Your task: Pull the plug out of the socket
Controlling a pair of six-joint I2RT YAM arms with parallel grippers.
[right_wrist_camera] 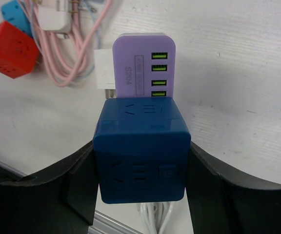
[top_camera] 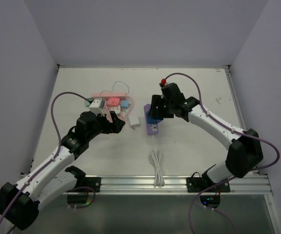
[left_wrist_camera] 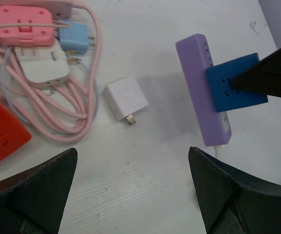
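noted right claw [top_camera: 155, 111] clamped on the blue cube plug [right_wrist_camera: 139, 146], 1 finger [right_wrist_camera: 79, 190] flat against each side face. found the plug sitting on top of the purple socket strip [right_wrist_camera: 143, 53], between its 4 green usb ports [right_wrist_camera: 160, 73] and the end where the white cable [top_camera: 155, 168] leaves. cannot tell whether the pins are fully home. found the strip lifted off the worktop [top_camera: 199, 141], right of centre. logged left claw [left_wrist_camera: 130, 163] spread wide, gripping nothing, hanging over bare worktop near a loose white charger [left_wrist_camera: 126, 100]. to its left, clustered together: coiled pink cable [left_wrist_camera: 57, 122], red cube [left_wrist_camera: 1, 131], pink adapter [left_wrist_camera: 23, 24], light blue plug [left_wrist_camera: 74, 39].
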